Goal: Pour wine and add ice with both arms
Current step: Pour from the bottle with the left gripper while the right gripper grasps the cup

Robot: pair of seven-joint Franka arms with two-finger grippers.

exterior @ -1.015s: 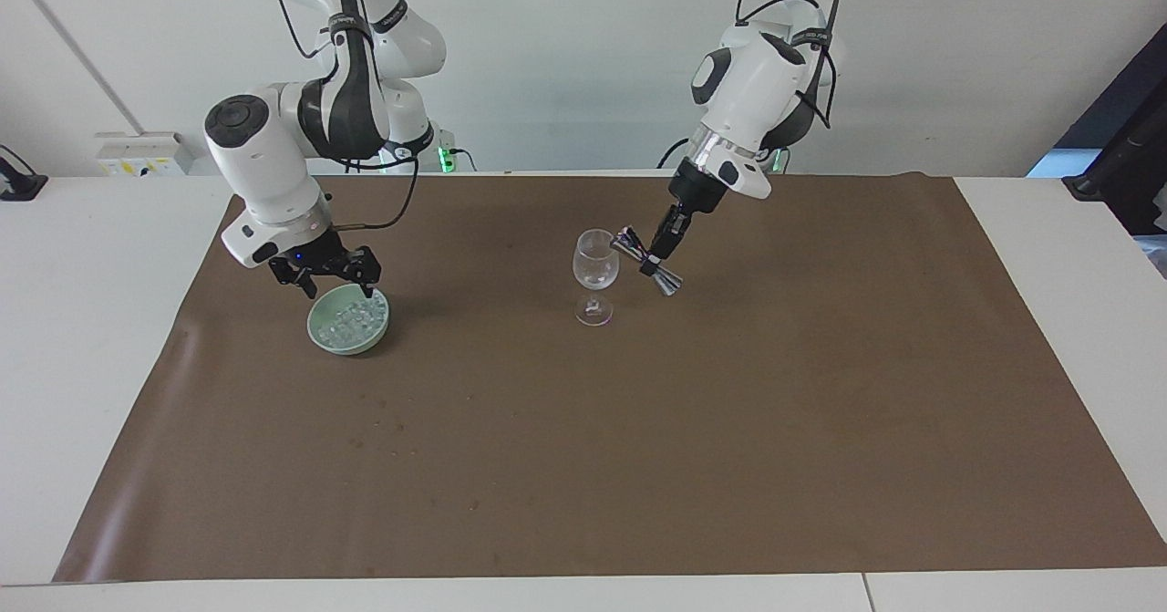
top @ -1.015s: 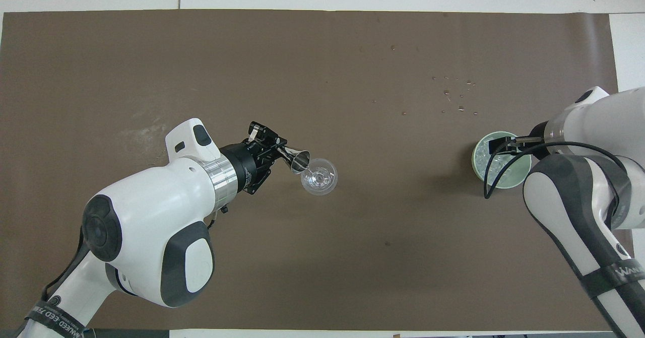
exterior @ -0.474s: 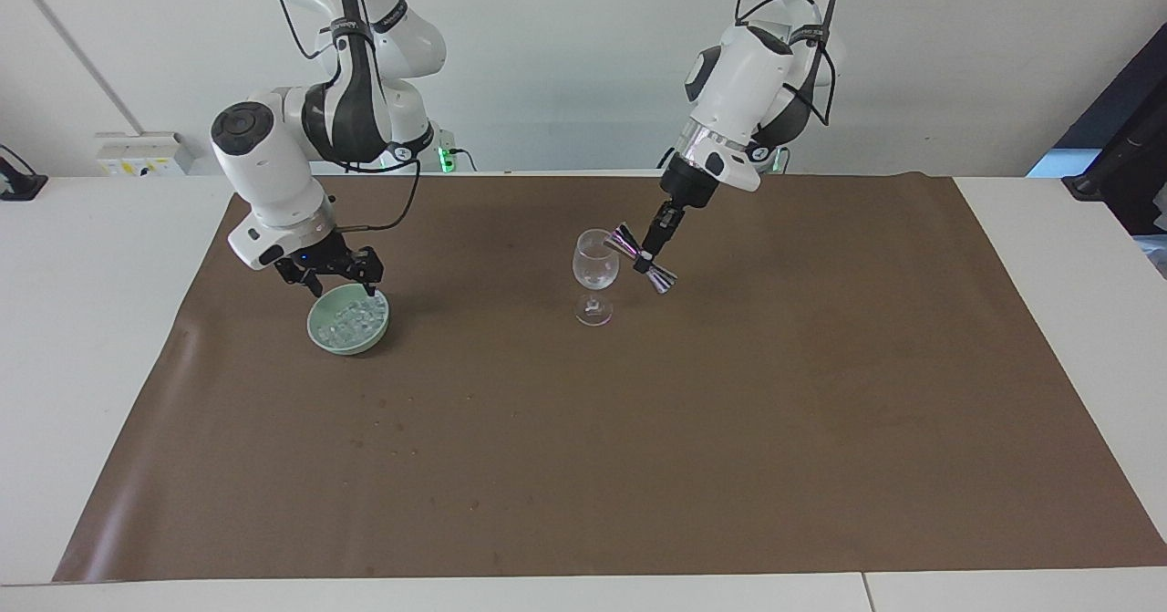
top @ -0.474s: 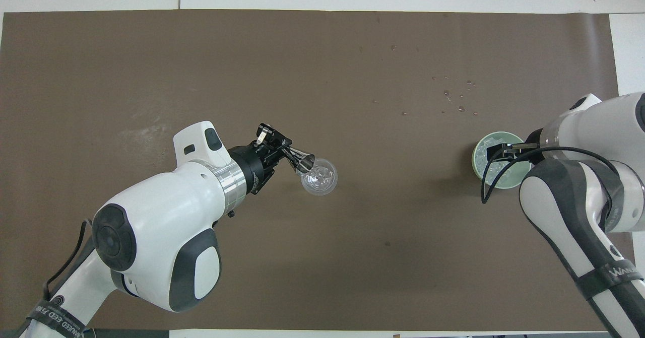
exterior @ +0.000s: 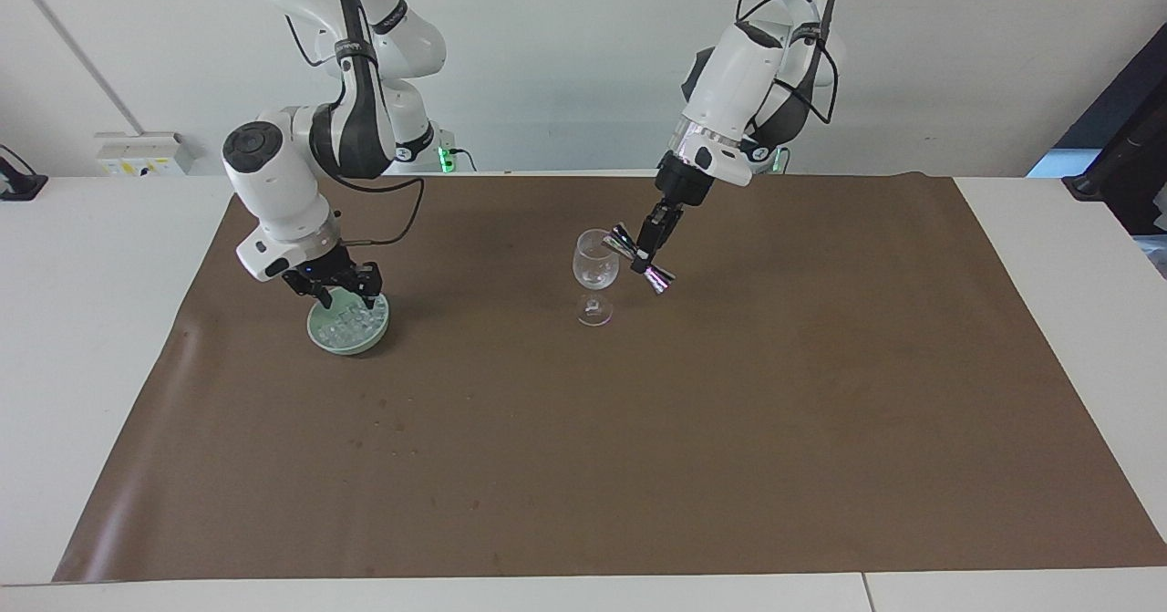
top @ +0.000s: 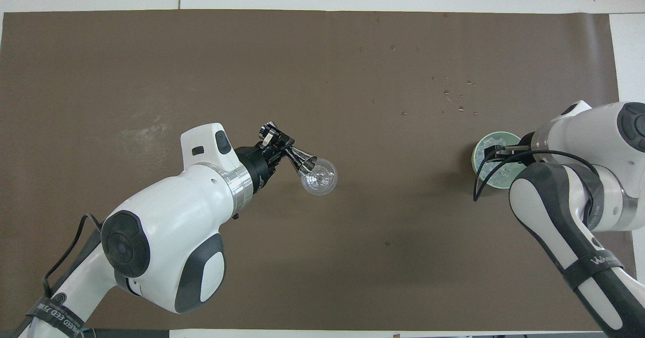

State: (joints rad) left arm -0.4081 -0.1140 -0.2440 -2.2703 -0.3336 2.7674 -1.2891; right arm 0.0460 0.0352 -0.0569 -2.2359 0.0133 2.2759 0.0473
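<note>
Arms: two, white with black joint bands; the left arm (exterior: 734, 83) and the right arm (exterior: 273, 170) both lean out over the end of the table nearest the robots.
Left gripper (exterior: 649, 252): one, up in the air just beside the rim of the wine glass, clamped tight on the waist of the jigger.
Jigger (top: 301, 159): one, shiny metal, double-ended; held nearly level, one mouth at the rim of the glass and its other cup pointing away.
Wine glass (exterior: 595, 270): one, clear and stemmed, upright on the mat around the middle of the table's width; whether there is liquid in the bowl of it cannot be made out.
Right gripper (exterior: 345, 297): one, lowered over the bowl, still above the ice; how wide it stands, and whether it has a piece, cannot be told.
Bowl (exterior: 339, 347): one, pale green and shallow, on the mat toward the right arm's end of the table, well apart from the glass and about as far from the robots as it.
Ice (exterior: 354, 327): a heap of small clear chunks, all inside the bowl; too many and too closely packed to count.
Droplets (top: 456, 96): a loose scatter of small wet specks on the mat, farther from the robots than the bowl.
Mat (exterior: 638, 457): one brown sheet covering most of the white table (exterior: 91, 338), bare over its farther half.
</note>
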